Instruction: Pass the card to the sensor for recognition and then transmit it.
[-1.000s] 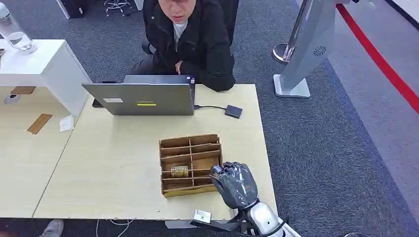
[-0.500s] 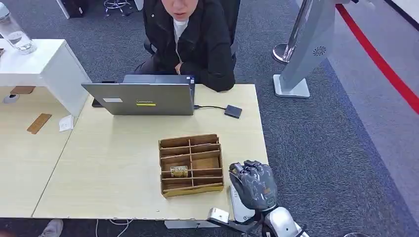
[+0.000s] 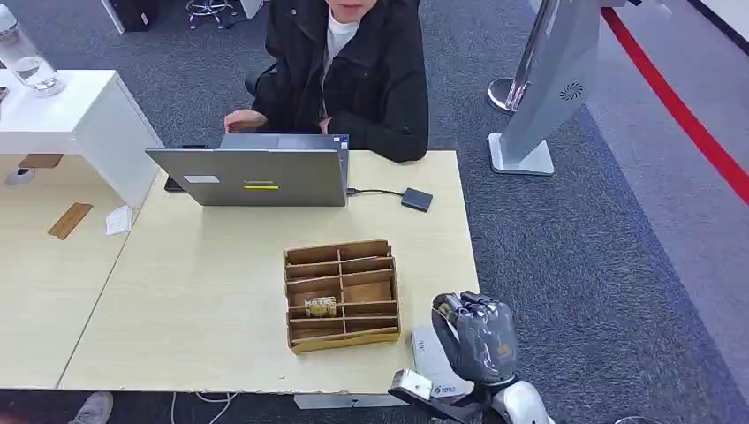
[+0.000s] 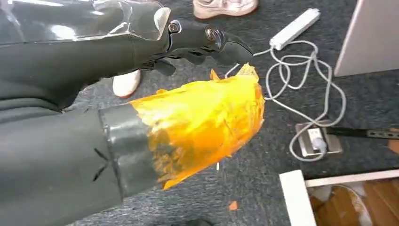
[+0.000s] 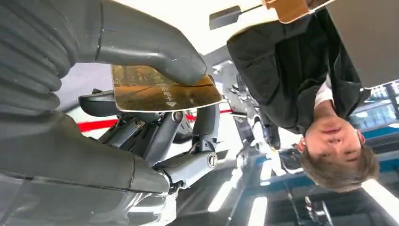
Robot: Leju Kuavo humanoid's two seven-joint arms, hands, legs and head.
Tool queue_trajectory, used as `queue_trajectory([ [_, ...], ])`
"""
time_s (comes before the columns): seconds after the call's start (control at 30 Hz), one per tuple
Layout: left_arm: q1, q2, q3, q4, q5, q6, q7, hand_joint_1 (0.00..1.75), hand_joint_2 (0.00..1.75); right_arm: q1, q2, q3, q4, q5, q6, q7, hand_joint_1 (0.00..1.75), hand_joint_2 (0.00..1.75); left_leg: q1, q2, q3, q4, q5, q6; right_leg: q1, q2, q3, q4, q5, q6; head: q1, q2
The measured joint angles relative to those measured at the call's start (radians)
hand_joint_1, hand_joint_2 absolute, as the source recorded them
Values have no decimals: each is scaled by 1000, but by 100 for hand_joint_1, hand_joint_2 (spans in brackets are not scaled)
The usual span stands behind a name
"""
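Note:
My right hand (image 3: 477, 336) hovers off the table's front right corner, just right of a flat white device (image 3: 430, 356) lying at the edge. In the right wrist view this hand (image 5: 94, 117) pinches a golden-brown card (image 5: 164, 92) between its thumb and fingers, the card held flat. A small dark box (image 3: 417, 199) wired to the laptop lies at the far right of the table. My left hand (image 4: 141, 94) hangs over the carpet and holds nothing. Its thumb is wrapped in orange tape (image 4: 202, 122), and its dark fingers (image 4: 207, 40) stand apart from the thumb.
A wooden compartment box (image 3: 341, 294) with another card (image 3: 320, 306) in it stands left of my right hand. A grey laptop (image 3: 252, 177) is open at the far edge, with a person (image 3: 353, 71) seated behind it. A silver stand (image 3: 539, 97) rises at the far right.
My right hand has moved right and toward the table's front corner, away from the wooden box, uncovering the white device. The person has sat up and reached a hand to the laptop.

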Motion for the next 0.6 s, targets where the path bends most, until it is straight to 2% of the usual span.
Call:
queue_trajectory([
  [0.1,0,0,0,0,-6,-9,35,0,0,12,0,-2,-3,-29,-1,-5,175,175,0,0,0,0,0,0,0,0,0,0,0,0,0,0],
  [0.23,0,5,0,0,-23,-68,88,0,0,22,0,-2,-6,-71,-4,-22,175,175,0,0,0,0,0,0,0,0,0,0,0,0,0,0],
  [0.37,0,6,0,0,-28,-88,121,0,0,25,0,-2,-17,-122,-8,-46,175,175,0,0,0,0,0,0,0,0,0,0,0,0,0,0],
  [0.5,0,6,0,0,-37,-120,161,0,0,23,0,-2,-33,-220,-1,-100,175,175,0,0,0,0,0,0,0,0,0,0,0,0,0,0],
  [0.6,1,6,0,0,-37,-151,173,0,0,14,2,-3,-42,-336,34,-163,175,175,0,0,0,0,0,0,0,0,0,0,0,0,0,0],
])
